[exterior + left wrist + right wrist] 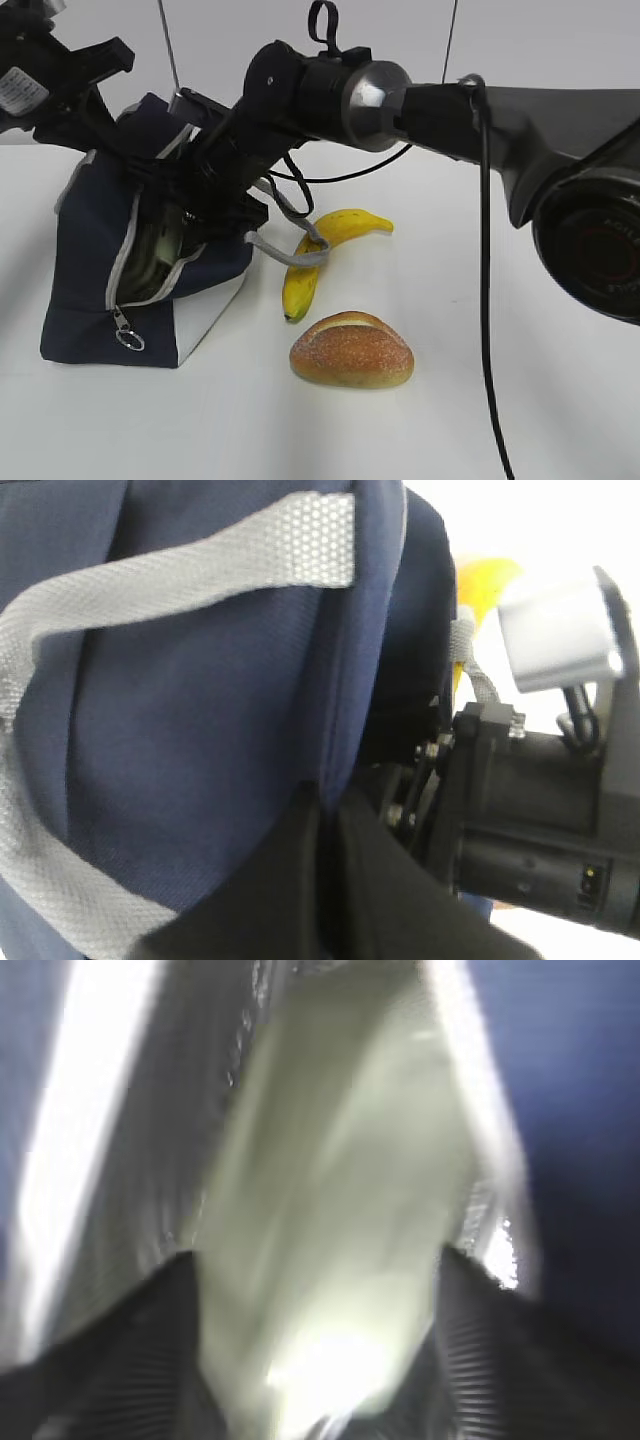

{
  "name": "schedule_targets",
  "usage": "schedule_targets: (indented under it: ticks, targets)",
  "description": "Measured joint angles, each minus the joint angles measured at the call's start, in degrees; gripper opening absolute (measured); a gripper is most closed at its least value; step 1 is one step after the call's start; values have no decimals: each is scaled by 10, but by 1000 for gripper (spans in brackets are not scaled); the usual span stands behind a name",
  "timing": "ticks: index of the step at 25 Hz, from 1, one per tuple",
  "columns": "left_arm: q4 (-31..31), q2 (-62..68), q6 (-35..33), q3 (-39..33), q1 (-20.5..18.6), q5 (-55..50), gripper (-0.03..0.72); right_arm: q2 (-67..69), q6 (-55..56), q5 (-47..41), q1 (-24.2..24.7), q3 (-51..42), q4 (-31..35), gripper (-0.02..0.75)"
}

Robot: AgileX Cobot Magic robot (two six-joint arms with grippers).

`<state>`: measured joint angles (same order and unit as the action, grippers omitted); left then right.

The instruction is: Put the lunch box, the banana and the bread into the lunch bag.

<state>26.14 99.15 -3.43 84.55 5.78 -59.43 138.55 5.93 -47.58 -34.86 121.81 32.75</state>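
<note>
Left end effector (325,825) pinches lunch bag (90,240); right end effector (320,1360) straddles lunch box (330,1210), grip unclear.

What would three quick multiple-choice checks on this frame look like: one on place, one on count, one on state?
1. Where is the lunch box?
A. on the table beside the bread
B. inside the lunch bag
C. on top of the banana

2. How many food items lie on the table outside the bag?
A. none
B. one
C. two

3. The bag's zipper is:
A. open
B. fully shut
C. missing

Answers:
1 B, pale green shows through the bag's opening, where the right gripper reaches.
2 C, the banana and the bread are out.
3 A, the opening gapes above the ring pull.
</note>
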Motion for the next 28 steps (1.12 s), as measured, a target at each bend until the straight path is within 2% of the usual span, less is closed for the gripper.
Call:
schedule_targets:
  ticks: [2,4,12,19,28]
  targets:
    - [-2,0,0,0,0,0,-1,0,-8,-8,0,5,0,540]
    - [-2,0,0,0,0,1,-1,0,-14,-35,1,15,-13,575]
    - [-3,0,0,0,0,1,-1,0,-20,-214,27,130,-82,572]
    - [-5,0,0,0,0,-1,-1,-12,-21,-232,34,199,-105,571]
    - [-7,0,0,0,0,-4,-1,-81,-21,-240,34,194,-216,569]
